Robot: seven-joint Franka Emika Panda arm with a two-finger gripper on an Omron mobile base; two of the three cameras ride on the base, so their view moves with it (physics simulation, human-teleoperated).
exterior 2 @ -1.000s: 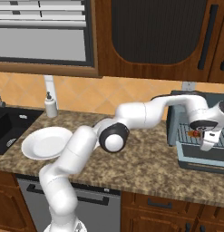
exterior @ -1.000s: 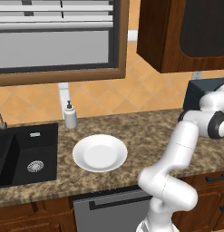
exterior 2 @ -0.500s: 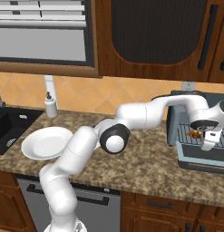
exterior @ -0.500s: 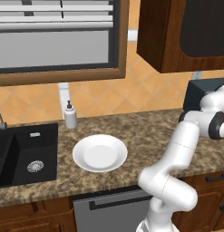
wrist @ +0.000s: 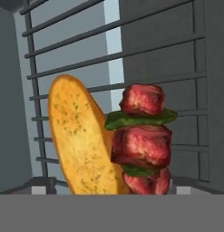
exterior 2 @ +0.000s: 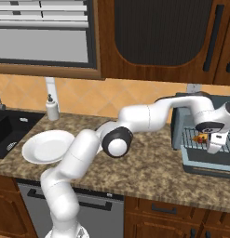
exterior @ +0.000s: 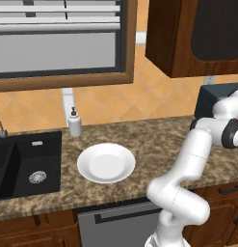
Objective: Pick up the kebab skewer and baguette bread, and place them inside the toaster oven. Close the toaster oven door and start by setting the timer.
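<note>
Golden-orange oval baguette bread (wrist: 84,140) and the kebab skewer (wrist: 143,140) of red-brown meat chunks lie touching on the wire rack inside the blue-grey boxy toaster oven (exterior 2: 200,155). Whether the jaws (exterior 2: 212,145) grip anything, I cannot tell. Both look light; the stiff skewer likely suits a mid-stick hold.

No readable text anywhere — no words, brand names, numbers or signs. The soap dispenser (exterior: 74,122) by the sink carries no label, the toaster oven (exterior 2: 205,139) at the far right shows no lettering on its body — and the dark cabinet doors (exterior 2: 158,32) above are plain.
</note>
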